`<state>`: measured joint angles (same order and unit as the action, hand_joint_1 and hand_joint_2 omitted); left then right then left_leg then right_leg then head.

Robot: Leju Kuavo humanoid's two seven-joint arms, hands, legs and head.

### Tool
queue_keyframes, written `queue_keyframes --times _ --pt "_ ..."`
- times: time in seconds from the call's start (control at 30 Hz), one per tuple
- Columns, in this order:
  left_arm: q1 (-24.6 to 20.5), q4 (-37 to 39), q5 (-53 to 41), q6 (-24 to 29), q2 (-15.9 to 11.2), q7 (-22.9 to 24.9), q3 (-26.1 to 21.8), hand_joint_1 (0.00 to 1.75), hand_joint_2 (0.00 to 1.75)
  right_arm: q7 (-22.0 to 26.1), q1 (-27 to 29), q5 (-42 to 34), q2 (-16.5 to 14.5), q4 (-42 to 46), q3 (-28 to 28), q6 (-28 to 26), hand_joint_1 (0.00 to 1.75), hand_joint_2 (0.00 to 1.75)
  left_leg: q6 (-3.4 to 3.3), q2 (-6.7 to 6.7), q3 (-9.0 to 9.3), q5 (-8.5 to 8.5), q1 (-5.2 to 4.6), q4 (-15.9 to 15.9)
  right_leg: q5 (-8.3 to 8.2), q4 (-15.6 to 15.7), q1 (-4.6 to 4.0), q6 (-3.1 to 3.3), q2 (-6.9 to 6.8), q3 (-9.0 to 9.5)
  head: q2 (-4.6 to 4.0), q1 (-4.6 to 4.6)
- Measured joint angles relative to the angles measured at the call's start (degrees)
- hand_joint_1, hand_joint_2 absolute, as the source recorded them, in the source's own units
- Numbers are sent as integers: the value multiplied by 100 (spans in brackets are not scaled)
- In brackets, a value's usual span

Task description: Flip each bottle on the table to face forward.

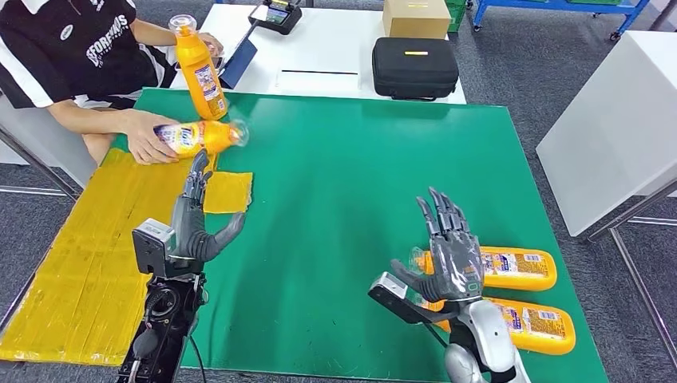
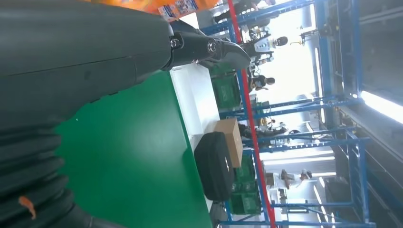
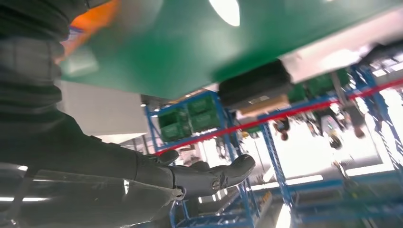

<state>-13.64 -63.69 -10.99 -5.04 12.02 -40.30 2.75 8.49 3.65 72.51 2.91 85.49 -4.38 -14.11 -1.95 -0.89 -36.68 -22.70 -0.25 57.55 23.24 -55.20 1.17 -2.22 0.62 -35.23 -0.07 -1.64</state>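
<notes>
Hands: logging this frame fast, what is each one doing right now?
Left hand: open, fingers extended, holding nothing.
Right hand: open, fingers spread, holding nothing.

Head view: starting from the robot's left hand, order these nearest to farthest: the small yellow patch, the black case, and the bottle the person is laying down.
From the left hand:
1. small yellow patch, right beside its fingers.
2. lying bottle, just beyond the fingertips, under the person's hand.
3. black case, on the white table past the green mat.

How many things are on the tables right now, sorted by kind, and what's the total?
Orange bottles: 4
Black zip case: 1
Cardboard box: 1
Black device with a screen: 1
Yellow cloth square: 1
Total: 8
</notes>
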Motion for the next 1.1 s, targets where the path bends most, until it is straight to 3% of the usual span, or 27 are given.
queue_keyframes --times 0.33,0.67,0.8,1.1 --pt "-8 0 66 11 -86 0 41 0 175 346 179 -327 394 60 718 349 0 175 0 1 0 -1 -1 0 0 0 0 0 0 0 0 -1" --pt "-8 0 10 -32 -109 0 39 0 175 424 172 -373 470 47 1172 437 0 175 0 1 0 -1 -1 0 0 0 0 0 0 0 0 -2" --pt "-9 1 -53 -71 -109 0 34 0 0 463 128 -370 502 -58 1378 492 0 175 0 0 0 -1 -1 0 0 0 1 0 0 0 0 -1" --pt "-33 62 -95 -81 -109 0 29 0 0 486 -131 -309 568 -604 1795 497 0 175 0 1 -1 -1 -1 0 -1 0 0 -2 0 1 0 -2"
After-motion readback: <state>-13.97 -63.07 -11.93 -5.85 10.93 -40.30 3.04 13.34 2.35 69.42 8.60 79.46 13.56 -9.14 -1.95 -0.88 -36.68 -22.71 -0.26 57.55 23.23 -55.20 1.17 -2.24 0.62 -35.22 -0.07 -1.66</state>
